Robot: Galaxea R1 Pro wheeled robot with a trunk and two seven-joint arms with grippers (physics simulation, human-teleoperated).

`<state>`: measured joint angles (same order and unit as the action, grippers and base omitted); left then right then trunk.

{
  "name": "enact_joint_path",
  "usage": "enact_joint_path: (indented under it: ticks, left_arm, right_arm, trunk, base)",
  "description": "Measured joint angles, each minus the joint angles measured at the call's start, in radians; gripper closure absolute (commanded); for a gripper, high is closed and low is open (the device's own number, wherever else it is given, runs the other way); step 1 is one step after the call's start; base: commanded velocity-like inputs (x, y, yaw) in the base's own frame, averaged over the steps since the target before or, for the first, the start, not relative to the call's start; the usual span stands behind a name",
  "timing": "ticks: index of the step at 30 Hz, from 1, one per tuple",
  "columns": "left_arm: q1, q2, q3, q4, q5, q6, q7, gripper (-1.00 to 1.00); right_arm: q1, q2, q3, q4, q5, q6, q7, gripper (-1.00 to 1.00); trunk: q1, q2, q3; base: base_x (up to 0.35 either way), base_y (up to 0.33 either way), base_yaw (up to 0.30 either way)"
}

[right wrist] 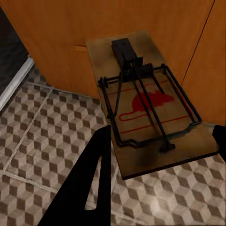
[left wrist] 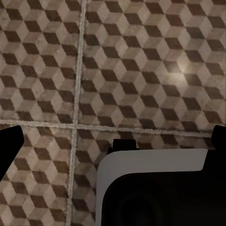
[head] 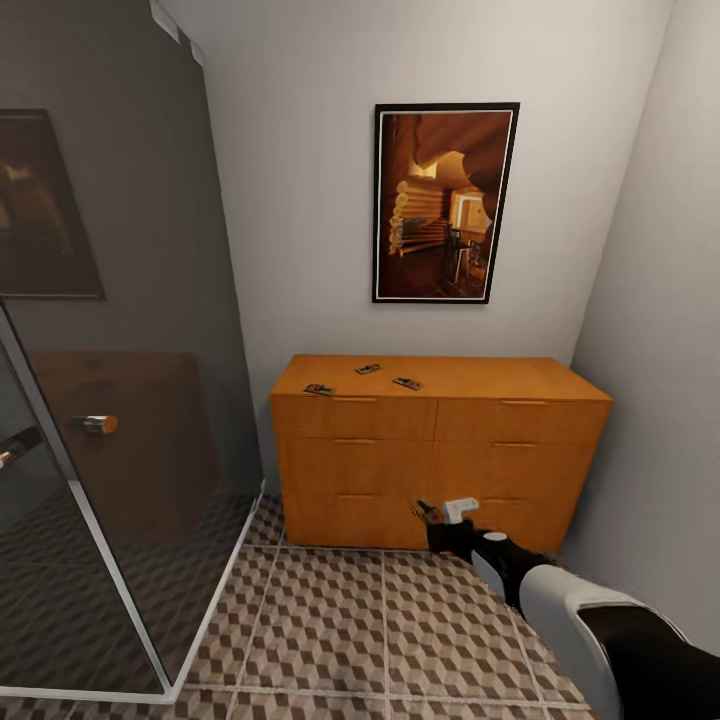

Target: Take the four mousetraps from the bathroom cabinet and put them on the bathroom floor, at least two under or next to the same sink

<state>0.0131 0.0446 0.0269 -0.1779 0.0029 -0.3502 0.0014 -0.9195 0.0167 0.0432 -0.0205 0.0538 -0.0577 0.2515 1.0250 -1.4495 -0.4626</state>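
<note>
Right now you're pinching one mousetrap (right wrist: 150, 101) in the right gripper (head: 430, 514) low before the cabinet (head: 440, 450), three others lying on top, left jaws spread above the floor (left wrist: 141, 70); it's light, stiff, so grip the board's edges.

White walls (head: 300, 200), framed pic (head: 445, 203), glass shower (head: 120, 400).
</note>
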Motion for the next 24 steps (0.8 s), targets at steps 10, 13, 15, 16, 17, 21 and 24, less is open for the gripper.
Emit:
enact_joint_path:
  ticks: [10,13,15,16,17,21,24]
  left_arm:
    - [0.000,0.000,0.001,0.000,0.000,0.000,0.000,-1.00]
    - [0.000,0.000,0.000,0.000,0.000,0.000,0.000,-1.00]
    - [0.000,0.000,0.000,0.000,0.000,0.000,0.000,-1.00]
    - [0.000,0.000,0.000,0.000,0.000,0.000,0.000,-1.00]
    - [0.000,0.000,0.000,0.000,0.000,0.000,0.000,-1.00]
    - [0.000,0.000,0.001,0.000,0.000,0.000,0.000,-1.00]
    - [0.000,0.000,0.001,0.000,0.000,0.000,0.000,-1.00]
  right_arm:
    - [0.219,-0.003,0.002,0.004,0.021,-0.267,0.004,1.00]
    - [0.283,-0.003,0.001,0.004,0.022,-0.360,0.004,1.00]
    - [0.347,-0.001,0.003,0.005,0.025,-0.449,0.004,1.00]
    - [0.361,-0.001,0.001,0.004,0.023,-0.472,0.003,1.00]
    - [0.388,-0.001,0.002,0.005,0.024,-0.515,0.003,1.00]
    - [0.475,0.001,0.001,0.006,0.023,-0.641,-0.002,1.00]
    - [0.526,0.003,-0.001,0.006,0.017,-0.732,-0.015,1.00]
  trunk:
    - [0.000,0.000,0.000]
    - [0.000,0.000,0.000]
    - [0.000,0.000,0.000]
    - [0.000,0.000,0.000]
    - [0.000,0.000,0.000]
    - [0.000,0.000,0.000]
    - [0.000,0.000,0.000]
  base:
    - [0.000,0.000,0.000]
    - [0.000,0.000,0.000]
    - [0.000,0.000,0.000]
    - [0.000,0.000,0.000]
    - [0.000,0.000,0.000]
    - [0.000,0.000,0.000]
    - [0.000,0.000,0.000]
